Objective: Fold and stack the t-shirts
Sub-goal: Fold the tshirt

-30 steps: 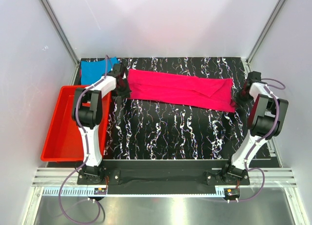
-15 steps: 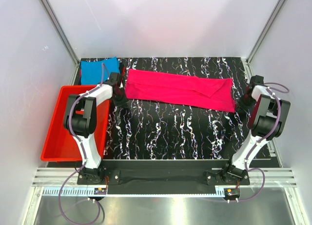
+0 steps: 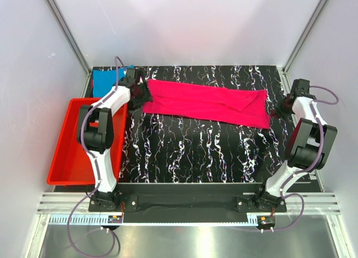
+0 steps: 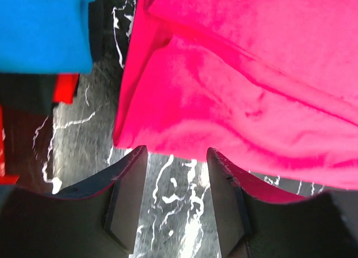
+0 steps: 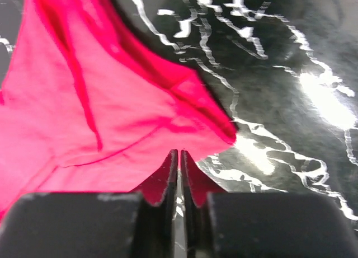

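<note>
The magenta-pink t-shirt (image 3: 207, 103) lies folded into a long band across the back of the table. The turquoise-blue t-shirt (image 3: 106, 80) sits folded in the back left corner. My left gripper (image 3: 139, 98) hovers at the pink shirt's left end, open. In the left wrist view its fingers (image 4: 174, 151) stand apart over bare table, with the pink cloth (image 4: 240, 90) just beyond them and the blue cloth (image 4: 45, 28) at upper left. My right gripper (image 3: 278, 109) is at the shirt's right end, shut. Its tips (image 5: 179, 151) meet at the edge of the pink cloth (image 5: 84, 112), nothing visibly pinched.
A red plastic tray (image 3: 64, 151) stands on the left part of the table beside the left arm. The black marbled tabletop (image 3: 201, 146) spreads in front of the pink shirt. White walls close in the back and both sides.
My left gripper opened, let go of the pink shirt's left end and shifted toward the back. My right gripper closed and rose slightly, away from the shirt.
</note>
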Tool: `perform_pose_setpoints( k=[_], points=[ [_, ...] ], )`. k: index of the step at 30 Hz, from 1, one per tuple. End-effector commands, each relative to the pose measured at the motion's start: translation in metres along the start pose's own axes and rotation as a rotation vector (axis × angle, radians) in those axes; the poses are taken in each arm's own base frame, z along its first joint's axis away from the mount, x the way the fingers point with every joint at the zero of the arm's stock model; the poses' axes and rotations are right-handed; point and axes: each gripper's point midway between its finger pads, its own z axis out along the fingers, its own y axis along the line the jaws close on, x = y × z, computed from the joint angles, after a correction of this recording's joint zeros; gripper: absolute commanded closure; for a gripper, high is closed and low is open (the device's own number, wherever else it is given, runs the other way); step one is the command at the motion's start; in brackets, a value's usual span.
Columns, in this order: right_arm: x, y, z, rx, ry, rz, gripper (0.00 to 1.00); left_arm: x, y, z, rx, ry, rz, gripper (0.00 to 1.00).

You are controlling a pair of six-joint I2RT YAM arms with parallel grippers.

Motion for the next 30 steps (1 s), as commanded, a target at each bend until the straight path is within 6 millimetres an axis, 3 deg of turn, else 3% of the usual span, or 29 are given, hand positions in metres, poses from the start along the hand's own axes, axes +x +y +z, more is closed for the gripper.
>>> perform_pose_setpoints(
  k=[1,4,11,14,15,16,18,22,30],
  points=[
    [-0.004,0.044,-0.008,-0.105,-0.011,-0.035,0.92,0.001,0.008,0.021,-0.04,0.026,-0.028,0.48],
    [-0.005,0.06,0.0,-0.115,0.0,-0.063,0.95,0.006,0.015,0.029,-0.071,0.057,-0.04,0.48],
    [0.014,0.045,0.04,-0.074,0.071,-0.044,0.96,0.016,0.028,0.036,-0.128,0.089,-0.034,0.5],
    [0.022,0.036,0.058,-0.043,0.097,-0.047,0.97,0.02,0.03,0.038,-0.132,0.103,-0.035,0.67],
    [0.024,0.033,0.063,-0.035,0.104,-0.051,0.97,0.02,0.028,0.038,-0.12,0.103,-0.031,0.75],
    [0.024,0.031,0.066,-0.024,0.108,-0.055,0.98,0.023,0.028,0.038,-0.12,0.106,-0.03,0.9],
    [0.027,0.022,0.073,0.016,0.119,-0.068,0.98,0.025,0.026,0.037,-0.111,0.113,-0.03,1.0],
    [0.023,0.0,0.071,0.115,0.1,-0.092,0.98,0.035,0.023,0.031,-0.097,0.135,-0.024,1.0],
    [0.022,-0.025,0.07,0.194,0.103,-0.104,0.98,0.08,0.028,0.013,-0.107,0.206,0.025,1.0]
  ],
)
